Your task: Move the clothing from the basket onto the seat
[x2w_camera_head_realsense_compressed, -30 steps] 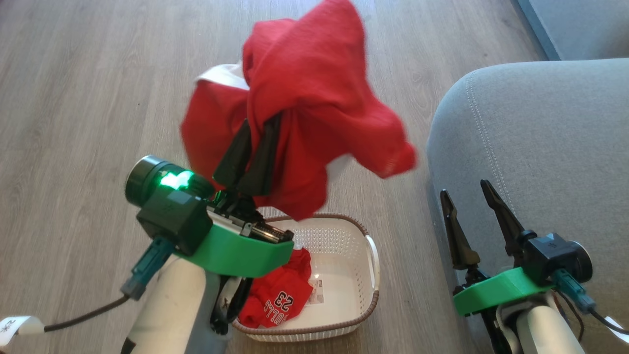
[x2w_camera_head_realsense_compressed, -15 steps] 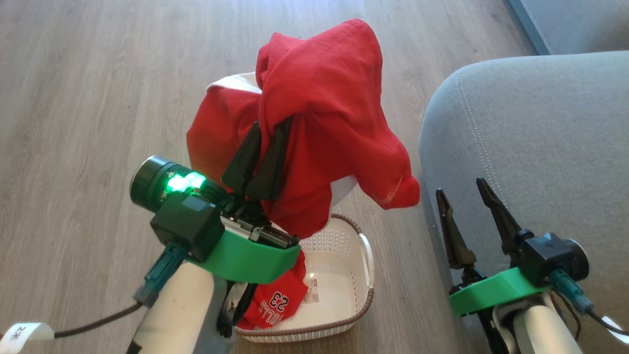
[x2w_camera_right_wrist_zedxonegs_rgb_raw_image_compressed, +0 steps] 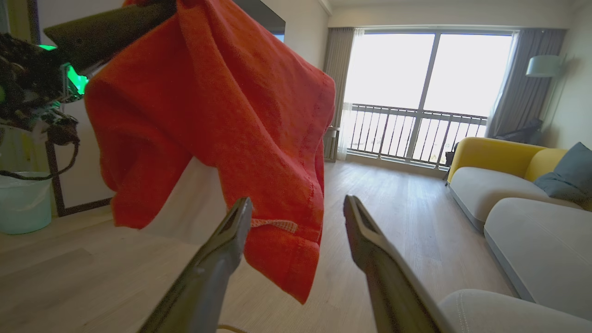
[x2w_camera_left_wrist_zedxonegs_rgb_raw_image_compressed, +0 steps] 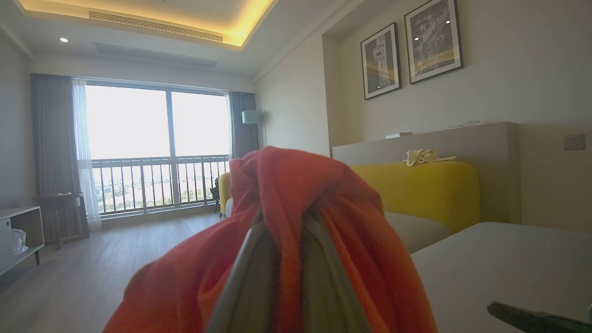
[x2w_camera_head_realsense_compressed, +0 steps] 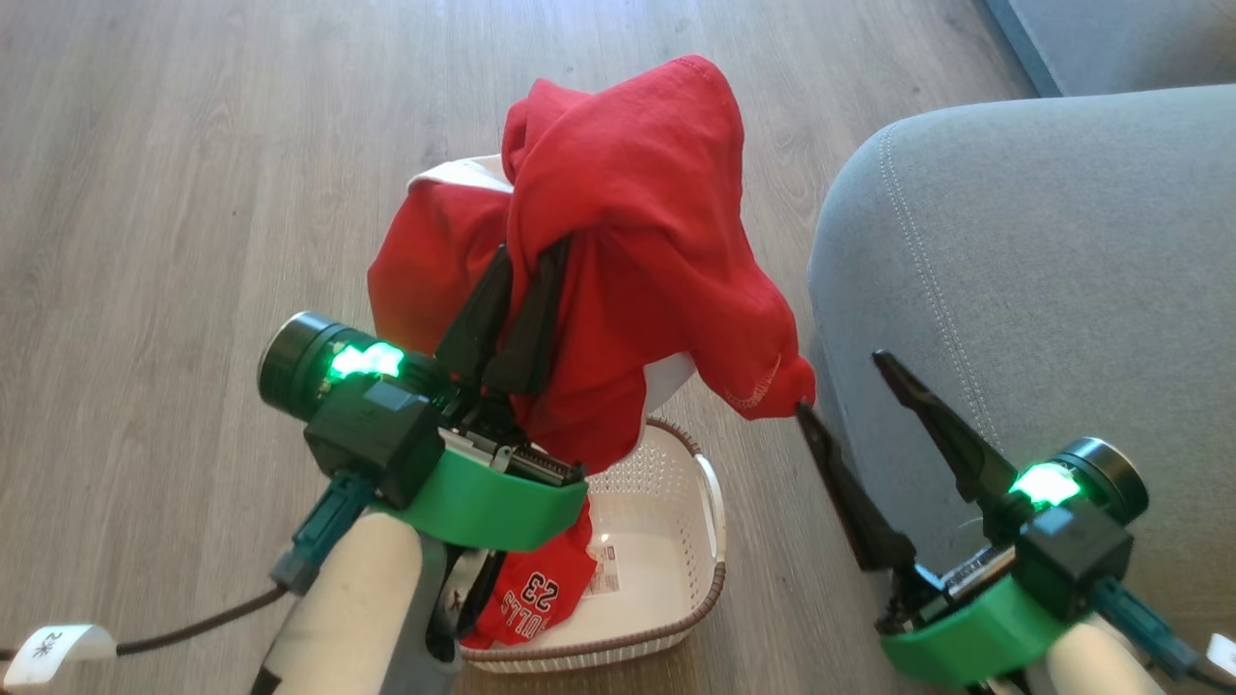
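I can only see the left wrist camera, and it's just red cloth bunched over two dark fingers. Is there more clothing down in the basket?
Observer: Yes. In the head view a second red shirt, printed with 23, lies in the basket.
Operator: What's the other arm doing?
Observer: The right gripper is open, with one fingertip right at the hanging corner of the lifted garment. I can't tell if they touch.
Operator: Is the cloth I'm holding red all over?
Observer: No. The head view shows a white trim on its far side.
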### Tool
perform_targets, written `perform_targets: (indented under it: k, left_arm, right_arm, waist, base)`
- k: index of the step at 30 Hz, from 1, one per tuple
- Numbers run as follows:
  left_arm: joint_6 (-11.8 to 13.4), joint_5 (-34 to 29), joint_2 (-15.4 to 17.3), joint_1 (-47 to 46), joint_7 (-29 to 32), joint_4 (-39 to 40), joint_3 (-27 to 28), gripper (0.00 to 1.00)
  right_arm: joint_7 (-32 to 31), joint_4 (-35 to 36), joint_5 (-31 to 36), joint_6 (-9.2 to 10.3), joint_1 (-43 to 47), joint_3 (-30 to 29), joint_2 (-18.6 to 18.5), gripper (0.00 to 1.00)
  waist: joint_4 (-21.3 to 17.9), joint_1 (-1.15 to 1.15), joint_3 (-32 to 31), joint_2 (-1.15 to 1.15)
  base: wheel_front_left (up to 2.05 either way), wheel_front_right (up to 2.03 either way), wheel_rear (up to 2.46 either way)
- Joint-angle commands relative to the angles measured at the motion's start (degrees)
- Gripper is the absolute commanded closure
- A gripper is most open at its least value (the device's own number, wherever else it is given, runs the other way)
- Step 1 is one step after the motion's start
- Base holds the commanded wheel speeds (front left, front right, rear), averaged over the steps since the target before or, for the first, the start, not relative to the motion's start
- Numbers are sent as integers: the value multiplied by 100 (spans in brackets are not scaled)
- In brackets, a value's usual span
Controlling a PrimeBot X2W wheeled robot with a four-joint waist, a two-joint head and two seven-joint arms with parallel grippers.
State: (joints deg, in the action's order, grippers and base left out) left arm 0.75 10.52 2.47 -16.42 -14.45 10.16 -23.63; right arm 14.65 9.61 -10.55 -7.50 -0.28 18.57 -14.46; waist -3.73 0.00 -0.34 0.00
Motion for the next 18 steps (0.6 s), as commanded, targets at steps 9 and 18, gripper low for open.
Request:
perform_targets:
  k: [9, 18]
  left_arm:
    - [-11, -107, 41, -226, -55, 130, 297, 100]
    - [4, -201, 41, -268, -55, 114, 158, 100]
  right_arm:
    - [35, 750, -347, 1, 49, 572, -643, 0]
    - [35, 657, -408, 1, -111, 634, -454, 0]
  waist:
    - [-14, 0, 59, 0]
    - [36, 0, 92, 0]
  base:
    - [0, 0, 0]
    - [0, 0, 0]
